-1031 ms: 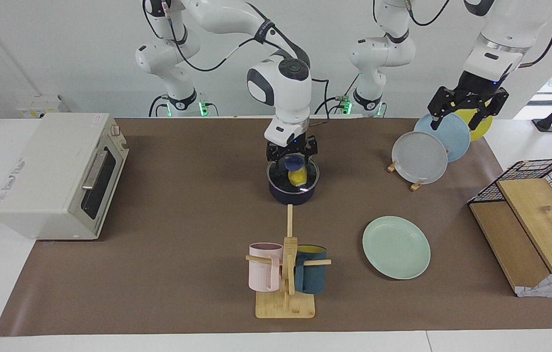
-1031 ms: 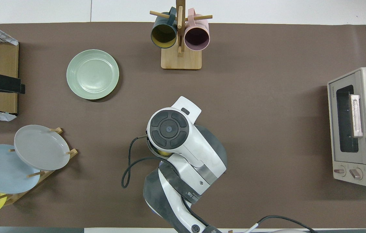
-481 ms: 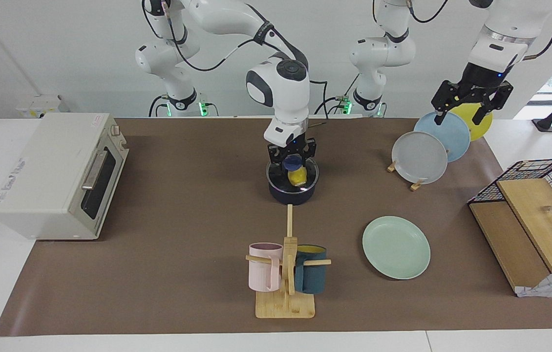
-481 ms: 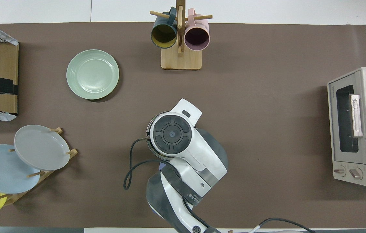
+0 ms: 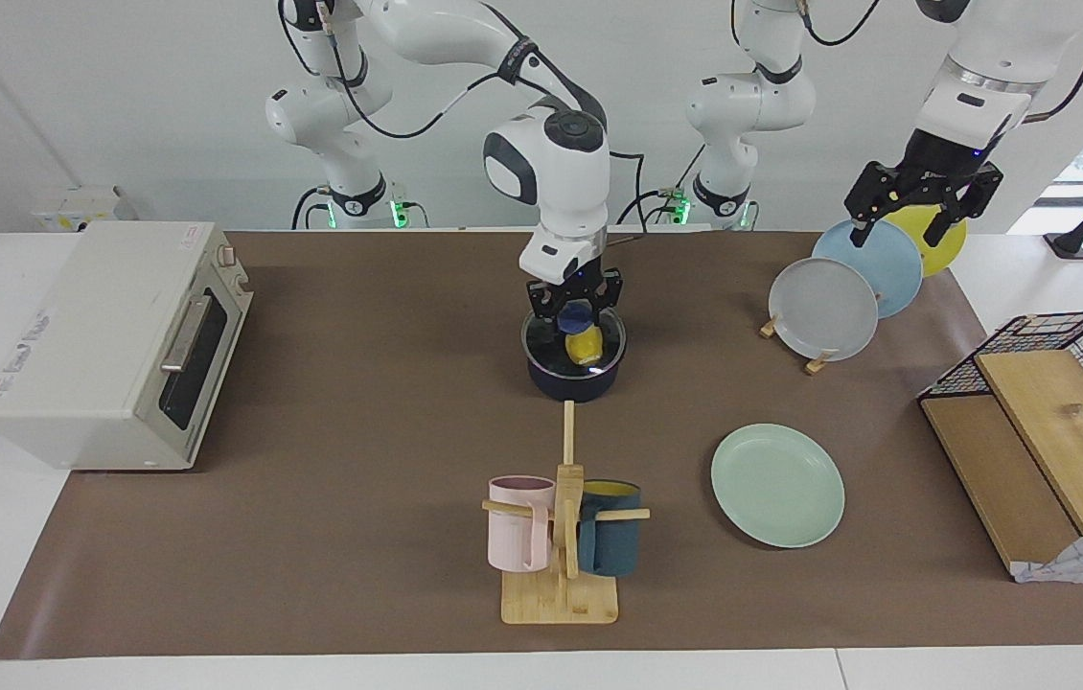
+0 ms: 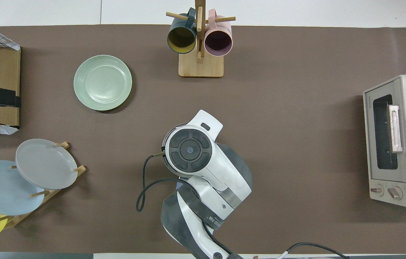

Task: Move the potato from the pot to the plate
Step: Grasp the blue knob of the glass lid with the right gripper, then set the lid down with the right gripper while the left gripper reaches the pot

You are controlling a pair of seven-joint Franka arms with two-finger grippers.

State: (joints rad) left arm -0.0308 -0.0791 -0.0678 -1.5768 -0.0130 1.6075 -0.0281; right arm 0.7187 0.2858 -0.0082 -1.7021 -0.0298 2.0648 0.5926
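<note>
The right end effector (image 5: 573, 308) was found closed on the blue lid knob (image 5: 577, 313) over the pot (image 5: 573, 369), potato (image 5: 584, 347) inside. The left end effector (image 5: 907, 219), fingers spread, waited over the plate rack (image 5: 815, 362). Risk noted: knob slippage could drop the lid. The plate (image 5: 777, 485) lay bare on the worktop (image 5: 359, 450).

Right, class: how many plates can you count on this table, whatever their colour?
4. The mint-green plate lies flat on the mat beside the mug stand. The grey plate, blue plate and yellow plate stand in the wooden rack, below the left gripper.

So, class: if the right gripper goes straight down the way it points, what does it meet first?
Probably the blue knob of the glass lid on the dark navy saucepan; the right gripper hangs directly over it.
</note>
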